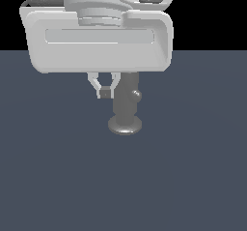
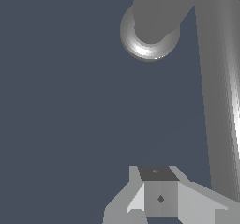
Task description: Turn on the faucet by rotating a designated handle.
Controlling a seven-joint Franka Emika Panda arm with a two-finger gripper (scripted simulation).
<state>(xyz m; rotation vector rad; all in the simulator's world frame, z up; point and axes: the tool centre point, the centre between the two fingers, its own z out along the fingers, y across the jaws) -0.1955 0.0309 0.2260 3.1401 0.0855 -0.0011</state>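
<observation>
The faucet (image 1: 125,102) is a dull grey upright cylinder on a round disc base (image 1: 125,125), standing mid-floor in the exterior view. Its handle (image 1: 137,96) shows end-on there as a small knob on the cylinder's upper part, on the exterior view's right side. In the wrist view the faucet (image 2: 157,12) rises from its disc base (image 2: 149,53), and the handle (image 2: 218,101) runs as a long grey rod. My gripper (image 1: 105,93) hangs just to the exterior view's left of the cylinder at about handle height. It is shut on nothing, fingertips together (image 2: 159,197), apart from the handle.
The faucet stands on a flat dark blue-grey floor (image 1: 58,177). My large white hand body (image 1: 99,36) fills the top of the exterior view and hides the faucet's domed top.
</observation>
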